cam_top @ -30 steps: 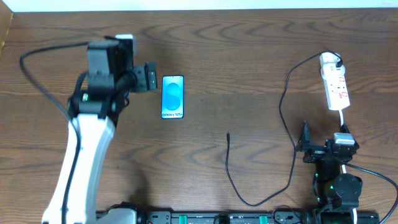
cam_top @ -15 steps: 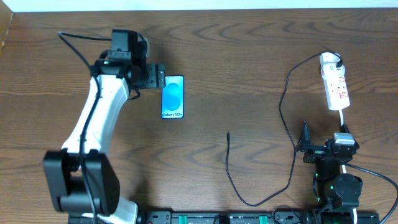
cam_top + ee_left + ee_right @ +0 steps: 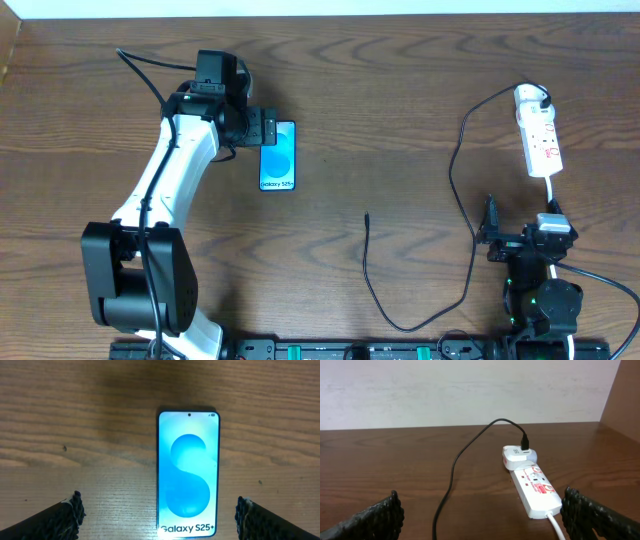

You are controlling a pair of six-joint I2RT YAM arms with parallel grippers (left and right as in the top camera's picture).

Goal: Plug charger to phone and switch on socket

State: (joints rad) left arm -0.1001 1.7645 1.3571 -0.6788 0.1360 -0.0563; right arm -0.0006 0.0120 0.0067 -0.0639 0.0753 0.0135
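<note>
The phone (image 3: 189, 475) lies flat on the table (image 3: 400, 80), screen up, and reads "Galaxy S25+" in black along its near end. In the wrist view that lettered end sits in the gap of the left gripper (image 3: 157, 505), whose fingers (image 3: 65, 520) are spread wide to either side, clear of the phone and holding nothing.

The right gripper (image 3: 480, 510) is also wide open and empty. The power strip (image 3: 535, 487) lies ahead of it, nearer the right-hand finger; its red markings are too small to read. The black cable (image 3: 455, 465) comes from a white adapter (image 3: 519, 456) at the strip's far end and passes between the fingers. Its free plug tip (image 3: 367, 215) lies well apart from both grippers.
</note>
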